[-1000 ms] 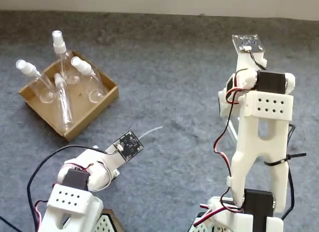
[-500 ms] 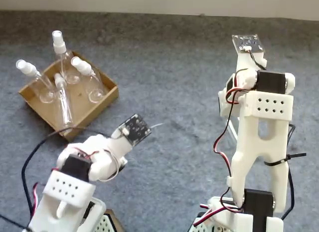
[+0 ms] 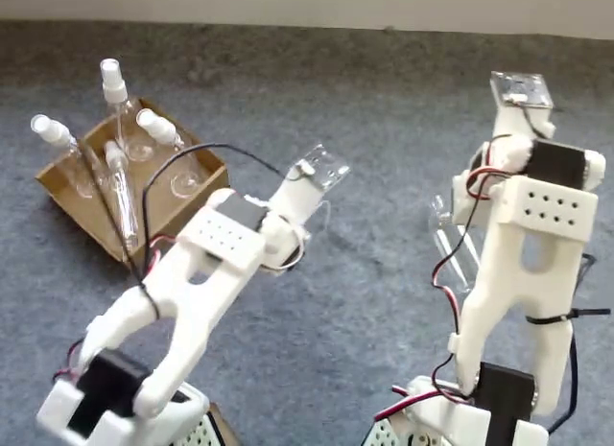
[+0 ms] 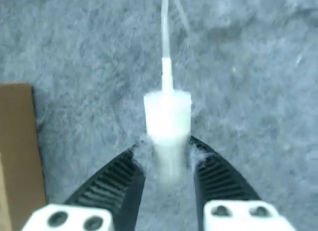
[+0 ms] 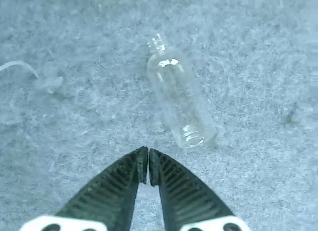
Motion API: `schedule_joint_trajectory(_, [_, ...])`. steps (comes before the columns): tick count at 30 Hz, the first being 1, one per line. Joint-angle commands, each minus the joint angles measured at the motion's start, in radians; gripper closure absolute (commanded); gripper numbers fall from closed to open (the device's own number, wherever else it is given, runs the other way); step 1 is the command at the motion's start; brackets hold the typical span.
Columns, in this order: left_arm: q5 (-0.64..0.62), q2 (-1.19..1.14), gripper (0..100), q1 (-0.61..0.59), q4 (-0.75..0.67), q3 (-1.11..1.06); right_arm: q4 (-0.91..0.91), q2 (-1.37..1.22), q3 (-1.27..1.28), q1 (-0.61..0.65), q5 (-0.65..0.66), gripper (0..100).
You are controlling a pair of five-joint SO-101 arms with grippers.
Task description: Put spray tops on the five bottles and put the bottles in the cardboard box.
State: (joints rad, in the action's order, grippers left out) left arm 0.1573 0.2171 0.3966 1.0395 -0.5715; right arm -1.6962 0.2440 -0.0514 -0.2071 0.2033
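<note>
Four capped bottles (image 3: 171, 151) are being kept in the cardboard box (image 3: 77, 216), so only one is judged outstanding. The left arm, folded low a second ago, is being stretched out, and the spray top (image 4: 167, 122) is being straddled by the left gripper (image 4: 166, 149), jaws apart on either side. The open bottle (image 5: 180, 99) is lying on its side just beyond the right gripper (image 5: 148, 154), jaws together, its arm being shifted slightly rightward.

Soft, even light; faint shadows
</note>
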Motion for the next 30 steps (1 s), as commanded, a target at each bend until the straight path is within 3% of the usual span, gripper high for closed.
schedule_joint_trajectory(1, [-0.101, -0.130, 79, 0.053, -0.026, 0.188, 0.001, 0.042, -0.002, -0.111, 0.009, 99.1])
schedule_joint_trajectory(10, [-0.117, -0.249, 75, 0.065, -0.028, 0.297, 0.036, 0.035, 0.005, -0.303, 0.011, 99.1])
schedule_joint_trajectory(17, [-0.118, -0.222, 75, 0.067, -0.008, 0.395, 0.180, 0.042, 0.170, -0.338, 0.011, 99.1])
schedule_joint_trajectory(26, [-0.112, -0.231, 75, 0.058, 0.500, 0.771, 0.298, 0.042, 0.329, -0.332, 0.011, 99.1])
schedule_joint_trajectory(30, [-0.011, -0.229, 76, 0.027, 0.678, 0.863, 0.298, 0.042, 0.332, -0.332, 0.011, 99.1])
